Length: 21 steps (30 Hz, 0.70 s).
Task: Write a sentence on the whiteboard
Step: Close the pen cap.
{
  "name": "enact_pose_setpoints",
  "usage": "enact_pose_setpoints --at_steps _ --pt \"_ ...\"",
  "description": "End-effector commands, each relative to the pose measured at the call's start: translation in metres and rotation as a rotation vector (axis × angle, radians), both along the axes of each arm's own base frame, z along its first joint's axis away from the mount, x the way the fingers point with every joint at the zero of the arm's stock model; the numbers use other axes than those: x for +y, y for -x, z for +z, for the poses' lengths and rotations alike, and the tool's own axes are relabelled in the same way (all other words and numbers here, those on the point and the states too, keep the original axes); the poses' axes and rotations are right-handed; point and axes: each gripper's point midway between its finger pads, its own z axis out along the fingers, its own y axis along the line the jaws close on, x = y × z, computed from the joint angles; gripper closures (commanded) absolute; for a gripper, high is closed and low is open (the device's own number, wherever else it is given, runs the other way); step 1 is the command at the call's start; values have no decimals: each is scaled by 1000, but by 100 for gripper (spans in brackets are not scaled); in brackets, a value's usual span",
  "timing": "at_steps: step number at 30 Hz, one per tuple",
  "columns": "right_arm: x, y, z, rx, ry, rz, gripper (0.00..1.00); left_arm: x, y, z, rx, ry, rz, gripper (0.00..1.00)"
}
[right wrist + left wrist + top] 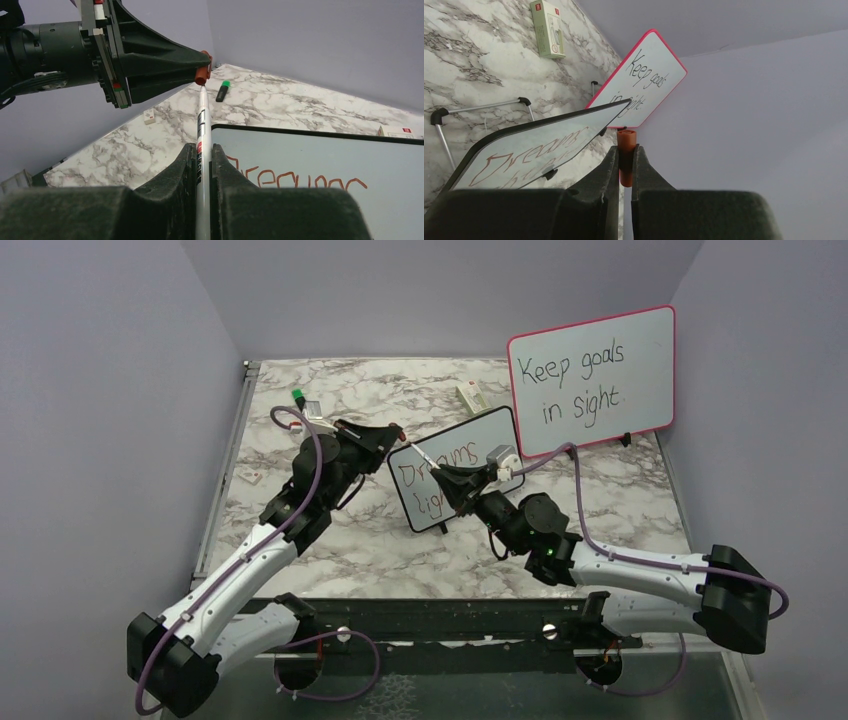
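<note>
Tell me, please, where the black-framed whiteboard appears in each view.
Top external: whiteboard at centre.
Left wrist: whiteboard lower left, slanted.
Right wrist: whiteboard lower right.
Shared landmark: its red "Dreams" writing, in all three.

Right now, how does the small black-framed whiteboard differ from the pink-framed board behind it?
The whiteboard has a thin black frame; the pink-framed board a pink one. The whiteboard carries red writing; the pink-framed board reads "Keep goals in sight" in black. The whiteboard looks smaller than the pink-framed board. Both stand propped on the marble table.
</note>
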Motion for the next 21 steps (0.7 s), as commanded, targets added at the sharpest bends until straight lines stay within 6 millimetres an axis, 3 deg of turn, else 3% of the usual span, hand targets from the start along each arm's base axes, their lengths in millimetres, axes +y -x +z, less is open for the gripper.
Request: enact_pose_setpoints --at_steps 1,21 --pt "4 1 22 -35 -51 9 99 -9 3 14 -31 40 -44 100" --pt "2 -1 22 -26 -59 -7 99 -12 4 9 -32 23 -63 100"
